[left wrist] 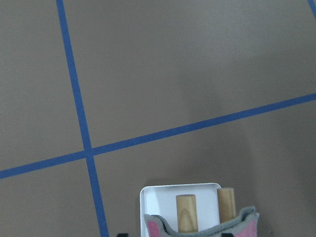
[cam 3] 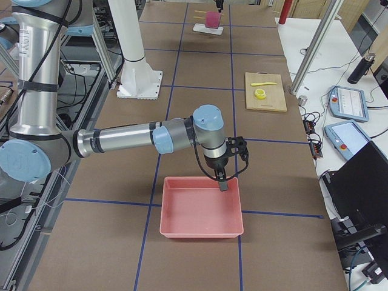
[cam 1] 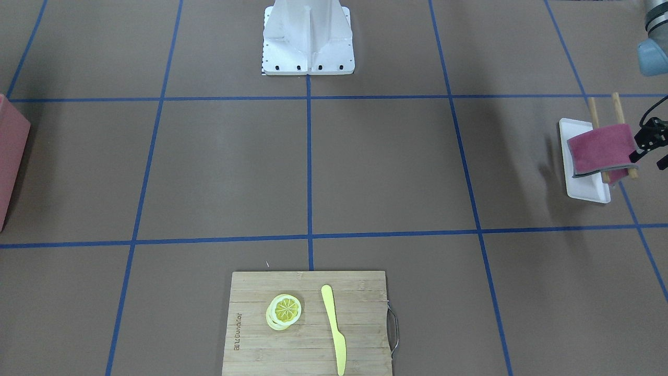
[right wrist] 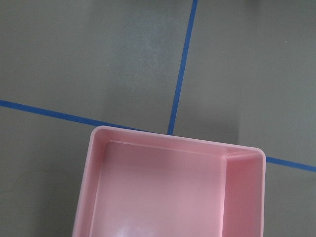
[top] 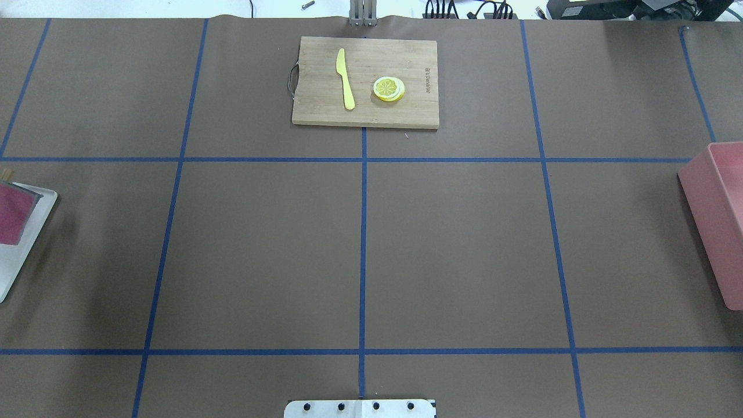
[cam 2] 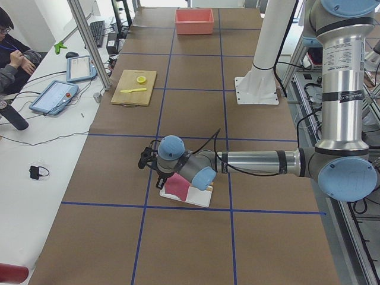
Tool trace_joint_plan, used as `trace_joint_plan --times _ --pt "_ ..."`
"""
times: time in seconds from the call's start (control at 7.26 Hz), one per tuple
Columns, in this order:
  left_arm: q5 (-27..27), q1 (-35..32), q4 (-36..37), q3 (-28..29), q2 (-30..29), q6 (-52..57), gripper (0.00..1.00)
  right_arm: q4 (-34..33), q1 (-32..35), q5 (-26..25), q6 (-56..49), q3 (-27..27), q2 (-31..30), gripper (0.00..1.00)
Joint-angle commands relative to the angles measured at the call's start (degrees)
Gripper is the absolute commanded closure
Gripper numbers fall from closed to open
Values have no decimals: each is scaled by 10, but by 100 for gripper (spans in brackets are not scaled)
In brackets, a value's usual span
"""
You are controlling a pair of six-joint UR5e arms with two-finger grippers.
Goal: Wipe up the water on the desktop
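- Desktop [top: 464, 244]: matte brown, taped into blue squares, spreading out from the white pedestal [cam 1: 308, 47].
- Bamboo cutting board [top: 313, 75]: on the desktop, straight out from the pedestal.
- Left gripper [cam 1: 648, 143]: far to the pedestal's left, just beside a maroon cloth [cam 1: 597, 149] over a white tray [cam 1: 587, 188]; jaws partly open; whether they are moving cannot be determined.
- Right gripper [cam 3: 223, 182]: far to the pedestal's right, above a pink bin [cam 3: 201, 233]; jaw state cannot be determined.
- Operators' white bench [cam 2: 35, 196]: borders the desktop edge opposite the pedestal.

- One cutting board [cam 1: 360, 313] and one yellow knife [cam 1: 334, 329] are lying.
- At least two lemon slices [cam 1: 285, 309] are sitting stacked.
- One white tray [cam 1: 587, 190], one red cloth [cam 1: 597, 149] and two wooden rods [cam 1: 617, 107] are showing.
- One pink bin [top: 711, 232] is standing.
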Motion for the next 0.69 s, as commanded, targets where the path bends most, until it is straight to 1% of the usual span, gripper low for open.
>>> trace_joint_plan --times 0.0,0.14,0.55 --pt "-3 6 -2 0 2 2 38 0 0 -1 0 0 -2 0" --pt "-12 6 -3 0 2 2 42 0 0 -1 0 0 -2 0" --pt "-14 7 -7 0 3 2 52 0 0 -1 -1 -1 -5 0"
